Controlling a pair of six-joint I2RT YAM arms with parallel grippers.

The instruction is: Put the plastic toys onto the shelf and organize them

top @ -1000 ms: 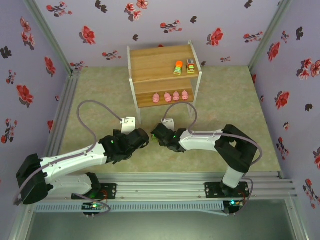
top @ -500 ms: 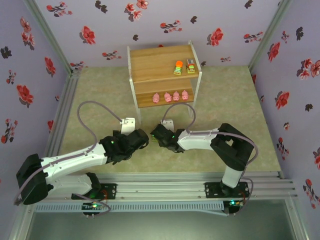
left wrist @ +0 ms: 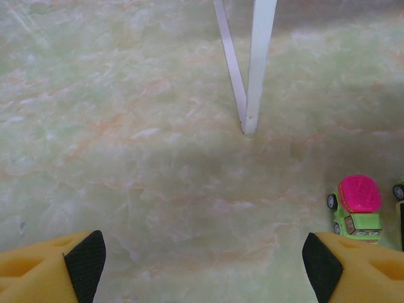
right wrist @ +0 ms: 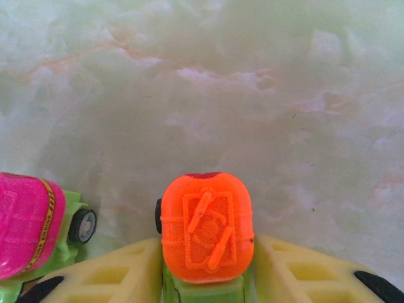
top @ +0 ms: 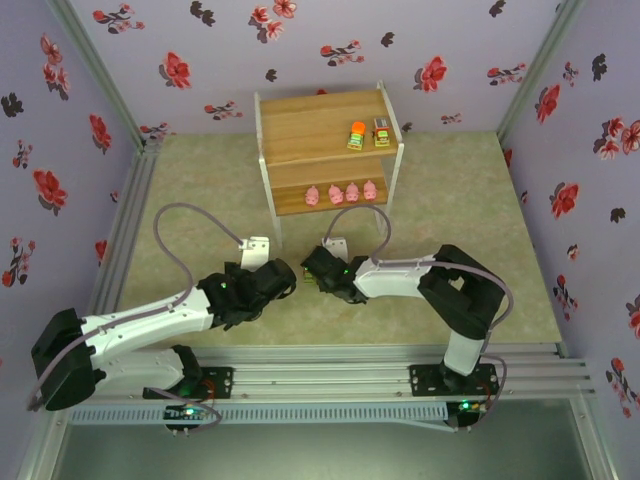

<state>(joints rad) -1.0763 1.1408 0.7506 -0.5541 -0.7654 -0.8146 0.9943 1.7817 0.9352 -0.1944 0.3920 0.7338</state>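
**Shelf part-stocked; two cars on the bench, the right pincer closing on one**

Shelf [top: 325,150]: stands upper centre of the top view, at the far side of the bench [top: 450,200].
- Top board: two cars side by side at its right end, the second orange car [top: 356,135] on the left and the grey car [top: 381,132] on the right. The rest of the board is bare.
- Lower board: four pigs [top: 311,195] in a row along the front edge, towards the right.

Bench: the orange car [right wrist: 207,227] sits bottom centre of the right wrist view. The magenta car [right wrist: 25,227] is just beside it at lower left, with a small gap between them. In the left wrist view the magenta car [left wrist: 357,205] lies at the lower right edge. A white shelf leg [left wrist: 259,63] meets the bench at upper centre.

Right pincer [right wrist: 207,268]: narrow, closing on the orange car. A yellow finger [right wrist: 126,271] lies on each side of it. The car is still on the bench.

Left pincer [left wrist: 202,259]: wide. Its fingers sit in the two bottom corners of the left wrist view, with bare bench between them.
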